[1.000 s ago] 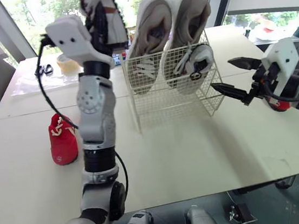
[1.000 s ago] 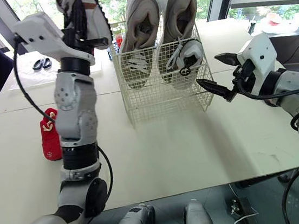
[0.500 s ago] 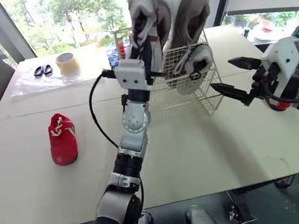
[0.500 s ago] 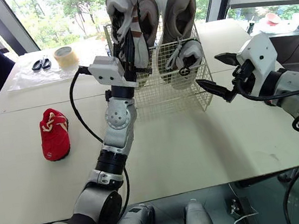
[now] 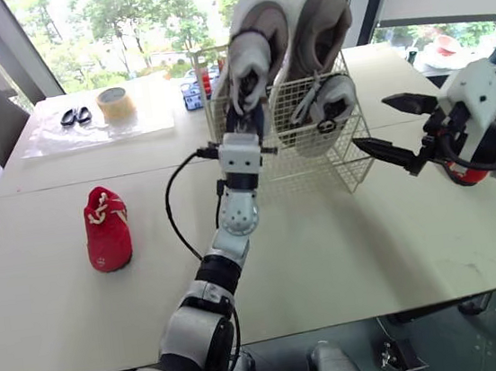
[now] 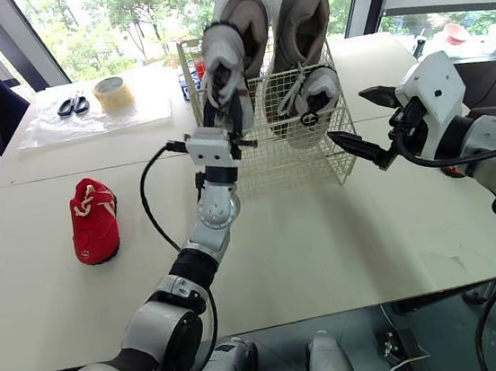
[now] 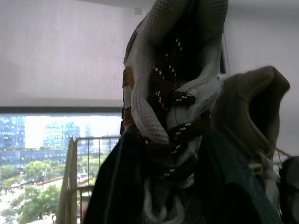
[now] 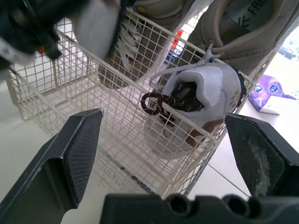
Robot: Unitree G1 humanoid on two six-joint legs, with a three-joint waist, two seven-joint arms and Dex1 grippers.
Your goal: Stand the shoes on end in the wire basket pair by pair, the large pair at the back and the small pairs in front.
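The left gripper (image 5: 245, 104) is clamped on a small white shoe with brown laces (image 5: 248, 66) and holds it at the front left of the wire basket (image 5: 317, 161). The shoe's long axis runs nearly upright, so the empty front slot lies straight below it. Its lower end sits about level with the front rim; you cannot tell whether it has passed inside the wire. Its mate, the seated small white shoe (image 5: 330, 107), stands in the front of the basket to the robot's right, just beside the held one. The large pair (image 5: 317, 14) stands on end at the back, directly behind both. Judge the coming move as a short descent along the shoe's own axis. The right gripper (image 5: 371, 121) hangs with fingers spread wide, near the basket's right wall and holding nothing. The red shoe (image 5: 107, 232) lies on the table (image 5: 373, 242), well apart on the left arm's side.
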